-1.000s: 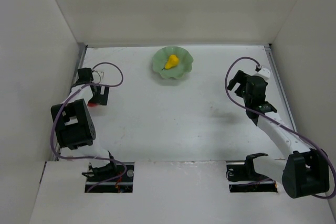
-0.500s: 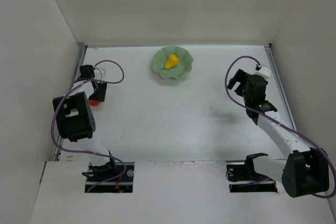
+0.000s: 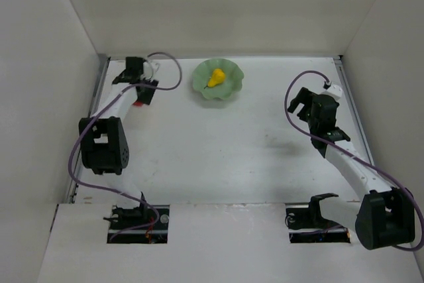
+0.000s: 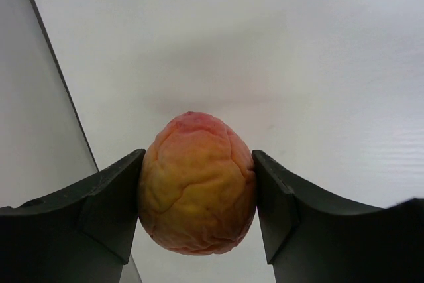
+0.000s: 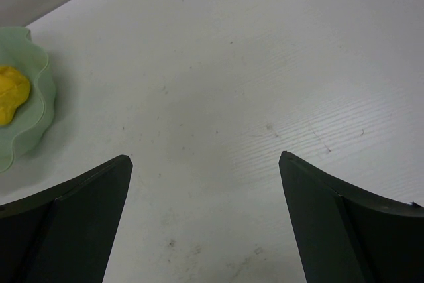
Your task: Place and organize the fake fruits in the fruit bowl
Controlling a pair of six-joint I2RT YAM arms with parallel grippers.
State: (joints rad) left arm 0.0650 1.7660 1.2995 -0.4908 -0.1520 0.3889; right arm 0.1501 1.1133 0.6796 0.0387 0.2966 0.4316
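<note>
An orange-red peach (image 4: 197, 183) is clamped between both fingers of my left gripper (image 4: 197, 193), lifted off the table. From above, that left gripper (image 3: 142, 95) is at the back left, with a sliver of the peach (image 3: 137, 103) showing beneath it. To its right sits the mint-green fruit bowl (image 3: 230, 86) with a wavy rim. A yellow pear (image 3: 215, 78) lies inside it. My right gripper (image 3: 299, 106) is open over bare table on the right, nothing between its fingers (image 5: 89, 203). The bowl's rim (image 5: 40, 107) and the pear (image 5: 12, 95) show at that view's left edge.
White walls close in the table on the left, back and right. The left wall (image 4: 40, 124) runs close beside the held peach. A purple cable (image 3: 169, 74) loops off the left wrist toward the bowl. Another cable (image 3: 301, 81) arcs over the right arm.
My left gripper closed on the peach at the left edge, lifted it, and swung toward the back right, nearer the bowl. The right arm stayed put.
</note>
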